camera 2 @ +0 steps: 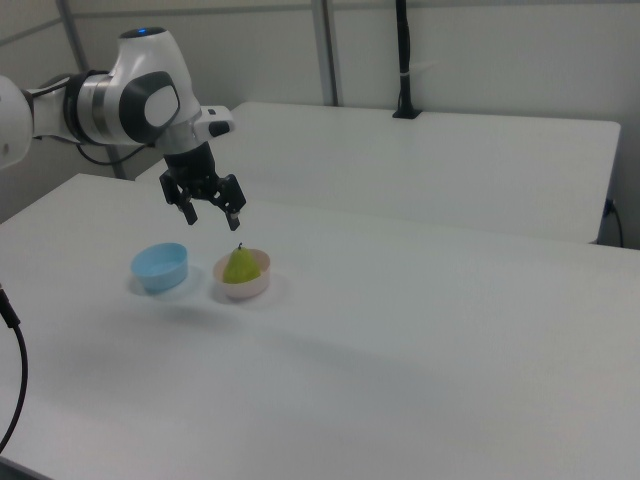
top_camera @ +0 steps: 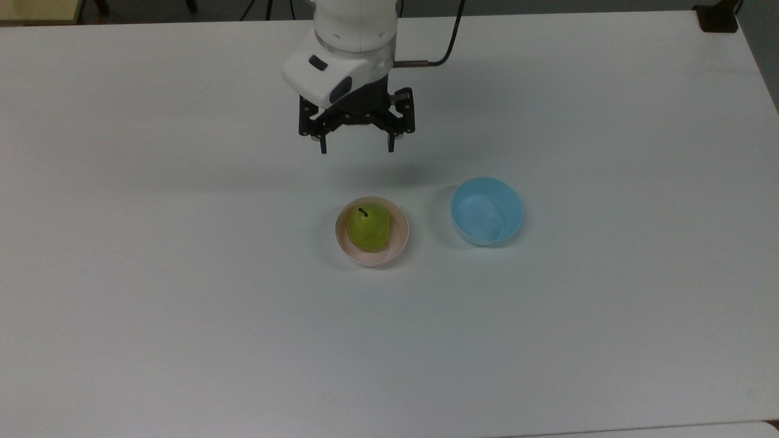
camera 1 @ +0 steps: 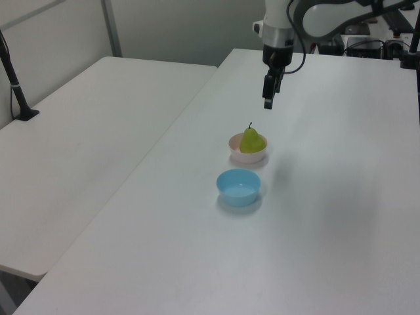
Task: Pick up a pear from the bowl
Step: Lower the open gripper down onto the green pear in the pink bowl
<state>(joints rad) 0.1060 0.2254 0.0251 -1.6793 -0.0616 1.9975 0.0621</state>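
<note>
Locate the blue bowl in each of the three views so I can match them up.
Top view: blue bowl right of centre, to the right of the pink bowl holding the pear.
Left view: blue bowl centre, below the pink bowl.
Right view: blue bowl at left, left of the pink bowl.
Shared landmark: the pear.
</note>
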